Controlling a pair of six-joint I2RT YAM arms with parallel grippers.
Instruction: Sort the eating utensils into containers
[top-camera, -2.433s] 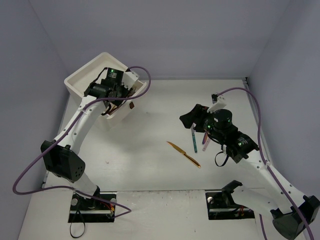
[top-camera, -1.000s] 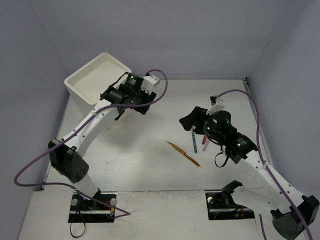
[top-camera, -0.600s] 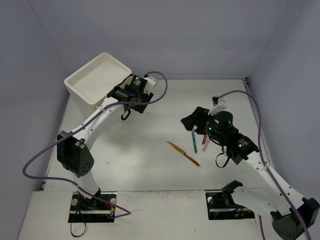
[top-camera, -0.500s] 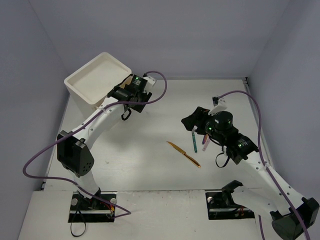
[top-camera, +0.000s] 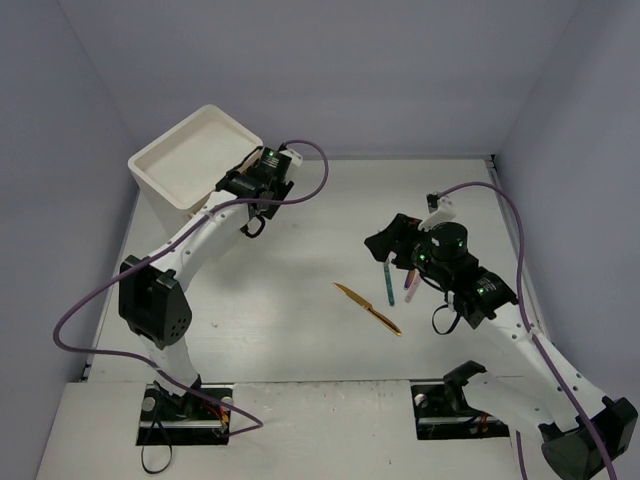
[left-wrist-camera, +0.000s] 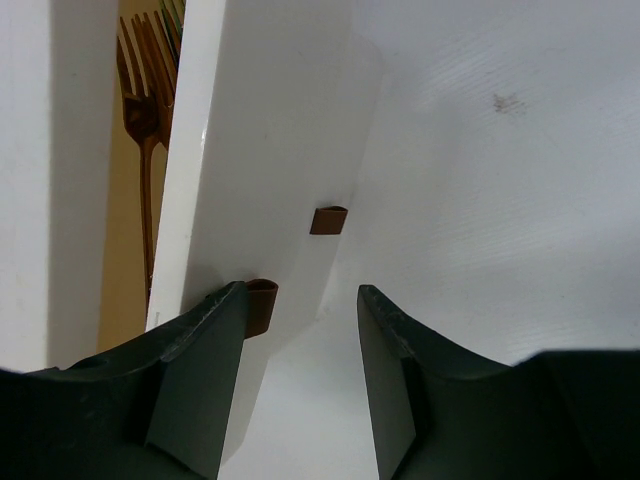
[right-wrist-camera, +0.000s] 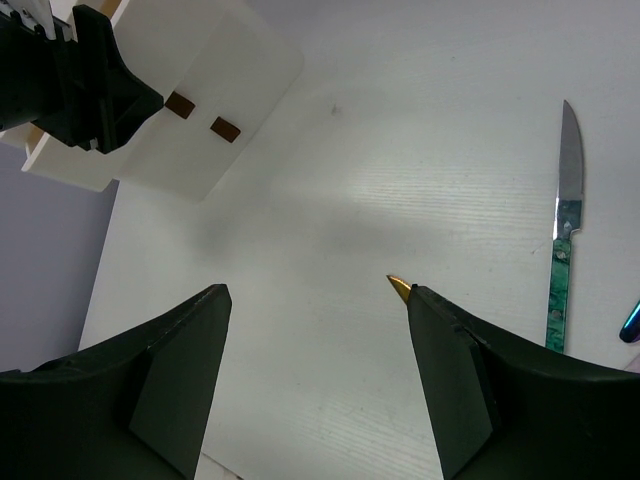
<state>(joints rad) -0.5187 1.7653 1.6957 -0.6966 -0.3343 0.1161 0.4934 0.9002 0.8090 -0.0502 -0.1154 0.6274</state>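
The white cabinet (top-camera: 190, 150) stands at the back left. In the left wrist view its drawer fronts (left-wrist-camera: 260, 150) carry two brown handles (left-wrist-camera: 328, 220). Copper forks (left-wrist-camera: 145, 110) show in a gap behind the fronts. My left gripper (left-wrist-camera: 300, 292) is open and empty at the cabinet's front, its left finger beside the lower handle (left-wrist-camera: 262, 305); in the top view the left gripper (top-camera: 240, 185) is at the cabinet's right corner. My right gripper (right-wrist-camera: 316, 290) is open and empty above the table, in the top view (top-camera: 378, 240). A gold knife (top-camera: 368, 308), a teal knife (top-camera: 388, 280) and a pink-purple utensil (top-camera: 410, 286) lie on the table.
The right wrist view shows the cabinet (right-wrist-camera: 200, 110) far left with the left arm (right-wrist-camera: 90, 85) at it, the gold knife's tip (right-wrist-camera: 398, 285) by my right finger, and the teal knife (right-wrist-camera: 560, 230) at the right. Grey walls close in on three sides.
My left gripper has come out from over the cabinet's open drawer, swung right, and now sits at the cabinet's front corner. The right arm has barely moved.
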